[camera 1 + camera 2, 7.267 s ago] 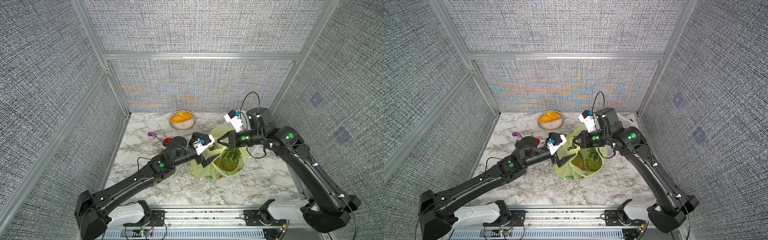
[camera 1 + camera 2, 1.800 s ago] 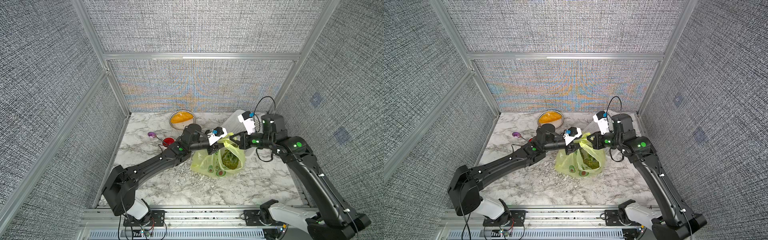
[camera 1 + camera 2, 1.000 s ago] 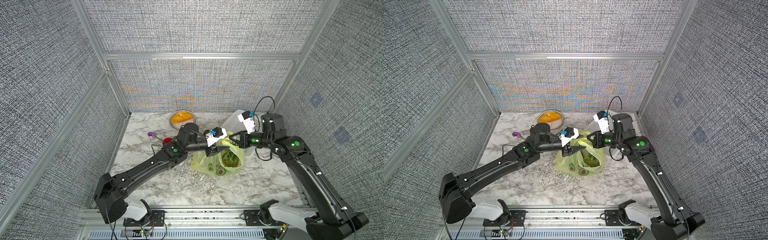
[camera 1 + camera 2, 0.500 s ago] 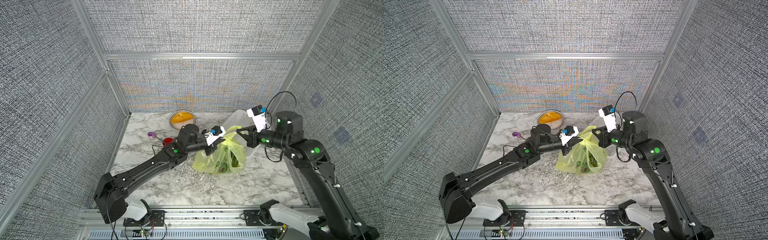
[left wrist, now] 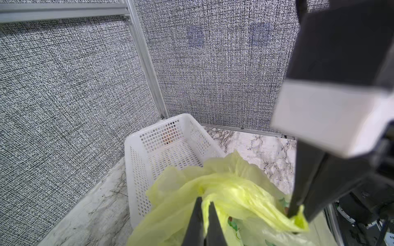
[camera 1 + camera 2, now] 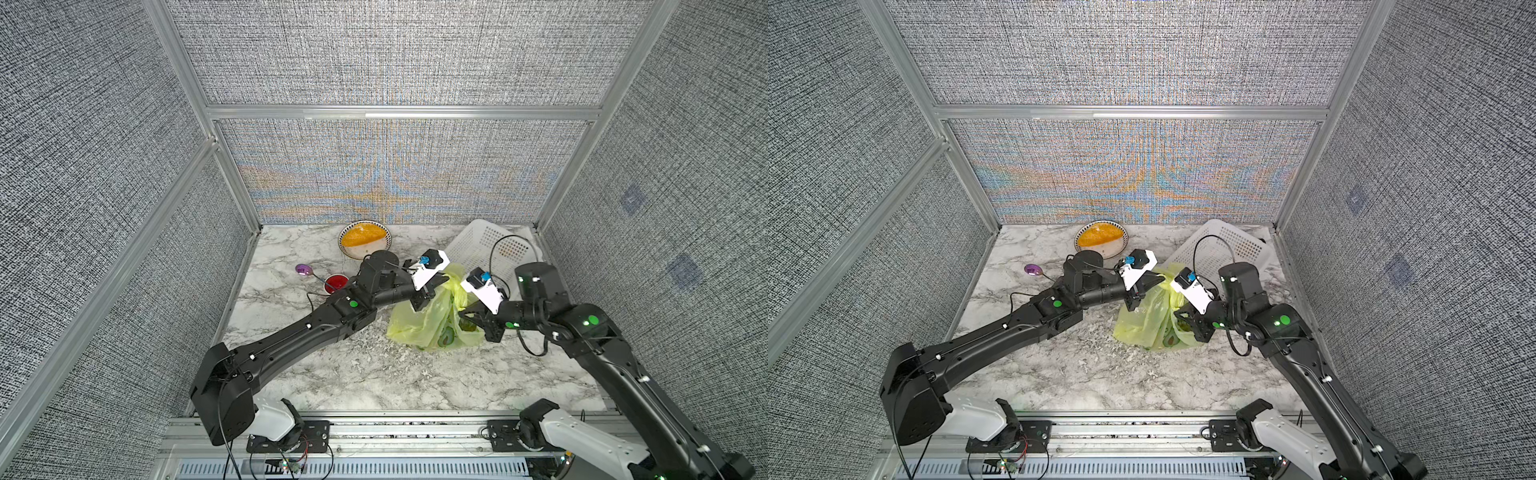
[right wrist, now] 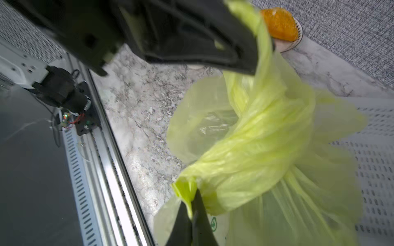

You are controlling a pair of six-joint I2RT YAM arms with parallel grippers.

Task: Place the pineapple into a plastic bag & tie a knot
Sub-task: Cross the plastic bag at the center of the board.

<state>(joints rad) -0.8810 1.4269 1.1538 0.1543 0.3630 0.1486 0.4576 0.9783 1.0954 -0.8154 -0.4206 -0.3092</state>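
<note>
Marble counter (image 6: 332, 374), just right of the middle: bag (image 6: 419, 328), knot (image 7: 266, 149) strung between hands. Left hand (image 5: 203, 204) pinching one handle, right hand (image 7: 193, 202) the other; likely pull apart.

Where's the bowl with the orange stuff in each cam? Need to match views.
Top view: bowl at the far back, near the picture's centre, beyond the plastic bag.
Top view: bowl in the same far-back spot.
Left wrist: not in it.
Right wrist: bowl partly hidden behind a stretched strip of the bag.
Shared landmark: the plastic bag, in all four.
</note>
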